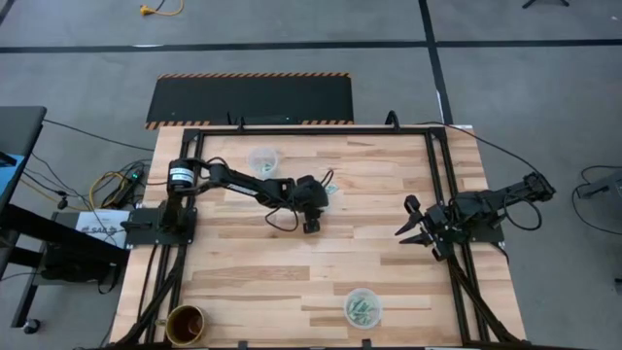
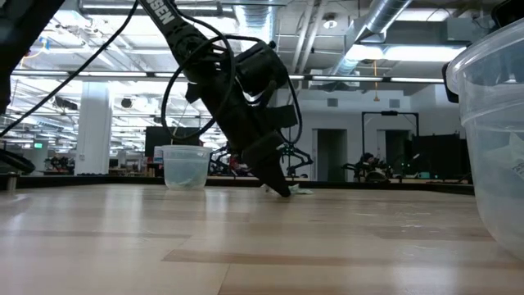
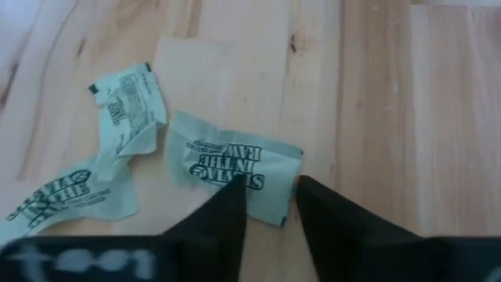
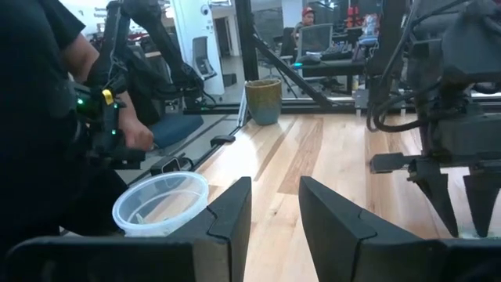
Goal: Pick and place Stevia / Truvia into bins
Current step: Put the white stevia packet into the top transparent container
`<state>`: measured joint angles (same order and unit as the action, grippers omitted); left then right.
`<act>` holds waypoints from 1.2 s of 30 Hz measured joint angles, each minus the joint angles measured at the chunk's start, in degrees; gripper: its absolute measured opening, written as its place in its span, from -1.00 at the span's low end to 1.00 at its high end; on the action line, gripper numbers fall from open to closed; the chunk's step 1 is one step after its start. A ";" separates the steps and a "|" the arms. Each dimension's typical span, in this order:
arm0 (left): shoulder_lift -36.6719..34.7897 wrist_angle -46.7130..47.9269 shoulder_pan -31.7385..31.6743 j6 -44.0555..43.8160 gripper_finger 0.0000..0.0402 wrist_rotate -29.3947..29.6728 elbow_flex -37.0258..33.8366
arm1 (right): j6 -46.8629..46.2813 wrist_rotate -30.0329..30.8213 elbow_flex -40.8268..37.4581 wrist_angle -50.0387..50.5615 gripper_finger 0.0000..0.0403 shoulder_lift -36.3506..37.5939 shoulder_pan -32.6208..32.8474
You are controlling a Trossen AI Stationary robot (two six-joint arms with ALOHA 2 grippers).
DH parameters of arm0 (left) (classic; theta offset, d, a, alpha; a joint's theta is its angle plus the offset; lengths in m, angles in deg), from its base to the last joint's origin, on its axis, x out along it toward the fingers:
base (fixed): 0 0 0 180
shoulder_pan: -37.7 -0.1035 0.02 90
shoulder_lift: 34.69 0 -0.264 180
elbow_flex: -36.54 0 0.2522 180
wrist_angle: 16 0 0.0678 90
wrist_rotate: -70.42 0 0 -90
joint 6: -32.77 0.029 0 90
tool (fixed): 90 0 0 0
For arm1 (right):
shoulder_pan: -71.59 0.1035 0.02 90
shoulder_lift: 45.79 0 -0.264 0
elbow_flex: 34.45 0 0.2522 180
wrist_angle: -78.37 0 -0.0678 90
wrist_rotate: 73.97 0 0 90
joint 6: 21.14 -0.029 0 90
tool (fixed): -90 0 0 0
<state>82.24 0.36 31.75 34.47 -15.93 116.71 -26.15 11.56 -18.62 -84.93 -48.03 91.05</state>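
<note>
Several pale green Stevia packets [image 3: 227, 160] lie flat on the wooden table [image 1: 292, 272], crumpled, right of the far clear bin [image 1: 262, 158]. My left gripper [image 3: 270, 188] slants down onto them at mid-table, its tips open over the nearest packet's corner. A second clear bin [image 1: 362, 307] stands near the front edge with green packets inside. My right gripper [image 1: 413, 226] waits open at the table's right side, with nothing between its fingers [image 4: 235, 207]. My left gripper comes from the table's left, slanting down, with one fingertip [image 3: 231, 196] over the nearest packet's printed face and the other at its edge [image 3: 293, 168]. The packet's corner [image 3: 270, 207] lies flat on the table between them. Whether the tips touch it, I cannot tell.
A brown cup [image 1: 185, 324] stands at the near left corner. Two more packets [image 3: 129, 106] lie beside the nearest one. A person [image 4: 47, 117] holding a device stands beyond the table's front edge. Black frame rails [image 1: 442, 194] run along both side edges.
</note>
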 joint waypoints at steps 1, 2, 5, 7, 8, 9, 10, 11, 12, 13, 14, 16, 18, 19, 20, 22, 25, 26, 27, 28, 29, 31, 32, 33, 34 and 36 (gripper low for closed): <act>0.01 -0.04 0.09 -0.03 -0.56 -0.35 -0.01 | 0.00 0.00 0.00 0.00 -0.49 -0.01 0.02; 0.03 -0.08 0.30 -0.15 -0.66 -0.35 -0.01 | 0.02 0.00 0.00 -0.02 -0.49 0.01 0.02; -0.27 -0.36 0.72 -0.24 -0.93 -0.31 -0.06 | 0.02 0.00 0.00 -0.01 -0.49 0.01 0.02; -0.30 -0.90 0.82 0.41 -0.94 -0.28 -0.03 | 0.00 0.00 0.00 -0.02 -0.49 0.01 0.01; -0.47 -0.61 0.89 0.98 -0.95 -0.06 0.17 | 0.00 0.00 0.00 0.00 -0.49 0.01 0.01; -0.47 -0.17 0.91 1.64 -0.97 0.27 0.52 | 0.02 0.00 0.00 0.00 -0.49 0.00 0.02; -0.47 0.30 0.95 2.31 -0.98 0.98 0.97 | 0.00 0.00 0.00 0.00 -0.49 0.01 0.00; -0.66 1.45 0.97 3.01 -0.98 2.16 1.68 | 0.00 0.00 0.00 0.00 -0.49 0.01 0.00; -0.98 3.14 1.03 4.01 -0.98 3.90 2.34 | 0.02 0.00 0.00 0.00 -0.49 0.01 0.02; -1.23 4.70 1.06 5.38 -0.98 5.92 3.10 | 0.02 0.00 0.00 0.00 -0.49 0.01 0.00; -1.54 5.70 1.05 6.90 -0.99 8.25 4.16 | 0.00 0.00 -0.02 0.00 -0.49 -0.01 0.00; -2.86 7.41 1.02 10.48 -0.99 13.13 6.25 | 0.01 0.00 0.00 0.00 -0.49 0.01 0.01; -4.43 10.64 0.91 13.94 -0.99 18.07 8.61 | 0.00 0.00 0.00 0.00 -0.49 0.00 0.02; -5.24 12.36 0.91 15.70 -0.99 20.70 9.65 | 0.02 0.00 0.00 -0.01 -0.49 0.01 0.00; -6.13 14.55 0.92 17.21 -0.99 23.01 10.36 | 0.00 0.00 0.00 0.00 -0.49 -0.01 0.01; -8.21 17.90 0.94 19.78 -1.00 28.18 11.54 | 0.02 0.00 0.00 0.00 -0.49 0.00 0.02; -12.90 23.76 0.36 21.66 -1.00 34.85 12.03 | 0.00 0.00 0.00 0.00 -0.49 -0.01 0.02; -14.36 26.20 -0.04 21.58 -1.00 36.29 12.05 | 0.02 0.00 0.00 -0.02 -0.49 0.00 0.00; -15.76 29.50 -0.61 20.79 -1.00 36.74 12.05 | 0.01 0.00 0.00 0.00 -0.49 0.01 0.02; -17.04 32.81 -1.21 19.46 -1.00 36.79 12.00 | 0.01 0.00 -0.01 0.00 -0.49 0.01 0.02; -18.36 35.34 -1.86 17.77 -1.00 36.75 11.99 | 0.00 0.00 0.00 -0.02 -0.49 0.01 0.00; -20.82 40.82 -3.29 13.83 -1.00 35.41 12.01 | 0.00 0.00 0.00 0.00 -0.49 0.01 0.02; -21.89 43.17 -4.05 11.92 -1.00 34.24 12.01 | 0.02 0.00 0.00 0.00 -0.49 0.01 0.02; -22.66 45.13 -4.81 10.01 -1.00 32.49 12.01 | 0.02 0.00 0.00 0.00 -0.49 -0.02 0.00; -23.12 46.85 -5.62 8.00 -1.00 30.39 11.95 | 0.02 0.00 0.00 -0.02 -0.49 0.01 0.02; -23.94 47.52 -7.35 4.25 -1.00 25.96 10.94 | 0.02 0.00 -0.02 0.00 -0.49 0.00 0.00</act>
<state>58.30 47.88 24.40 38.71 10.03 127.65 -26.13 11.56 -18.64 -84.93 -48.03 91.05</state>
